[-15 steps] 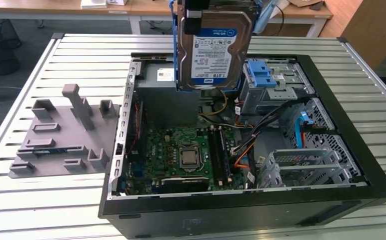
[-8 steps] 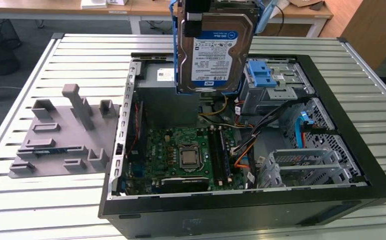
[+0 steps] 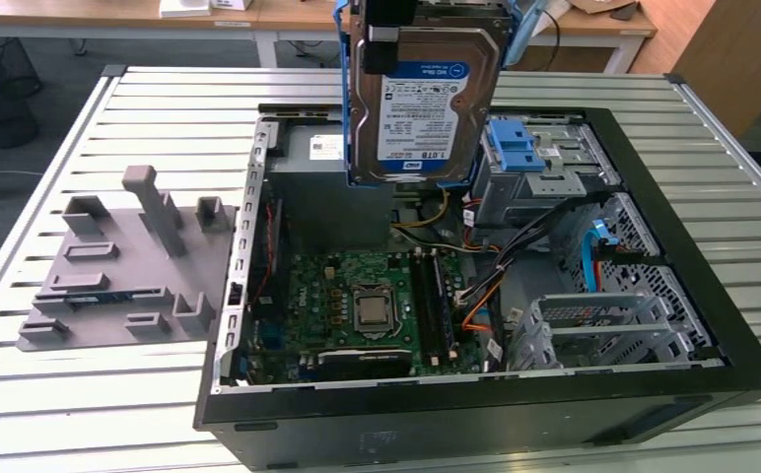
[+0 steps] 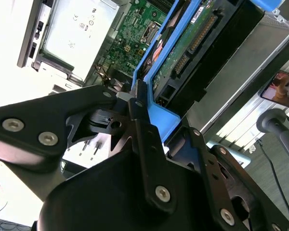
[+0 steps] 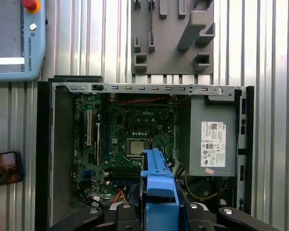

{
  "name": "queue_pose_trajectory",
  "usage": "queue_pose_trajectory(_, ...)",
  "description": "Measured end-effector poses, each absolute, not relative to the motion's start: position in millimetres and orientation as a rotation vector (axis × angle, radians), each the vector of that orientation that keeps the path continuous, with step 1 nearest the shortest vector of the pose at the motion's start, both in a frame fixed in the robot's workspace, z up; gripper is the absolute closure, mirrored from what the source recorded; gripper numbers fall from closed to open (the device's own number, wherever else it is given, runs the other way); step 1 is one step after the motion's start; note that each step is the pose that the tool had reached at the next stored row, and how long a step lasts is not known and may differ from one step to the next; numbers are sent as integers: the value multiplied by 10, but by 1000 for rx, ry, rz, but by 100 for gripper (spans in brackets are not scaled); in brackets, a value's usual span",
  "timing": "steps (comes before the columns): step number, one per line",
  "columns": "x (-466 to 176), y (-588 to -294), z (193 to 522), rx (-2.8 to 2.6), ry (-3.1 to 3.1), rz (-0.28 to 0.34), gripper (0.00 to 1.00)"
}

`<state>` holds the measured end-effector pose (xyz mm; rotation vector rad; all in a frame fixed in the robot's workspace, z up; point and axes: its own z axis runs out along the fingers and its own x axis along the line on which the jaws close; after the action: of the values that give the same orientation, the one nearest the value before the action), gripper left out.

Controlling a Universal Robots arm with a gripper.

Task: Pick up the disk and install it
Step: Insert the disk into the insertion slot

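Slatted table (image 3: 157,99) | hand (image 4: 139,101) clamped on upright disk (image 3: 427,99) | hanging above open computer case (image 3: 486,404)

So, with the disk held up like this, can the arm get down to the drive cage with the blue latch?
Probably yes. The claw grips the disk above the open case, and the drive cage sits just beside it, uncovered from above. Cables below it could snag.

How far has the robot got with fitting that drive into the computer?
Pick-up looks done: the disk hangs upright above the open computer case, with the jaws shut on its blue carrier. Installing is left: the disk appears clear of the case and is not seated in any bay.
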<state>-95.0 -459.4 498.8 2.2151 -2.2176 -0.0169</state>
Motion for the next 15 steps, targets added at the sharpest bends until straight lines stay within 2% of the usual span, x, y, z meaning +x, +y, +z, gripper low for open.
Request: queue_pose_trajectory(15,-950,-4679,4988,2215,-2218,-17,64)
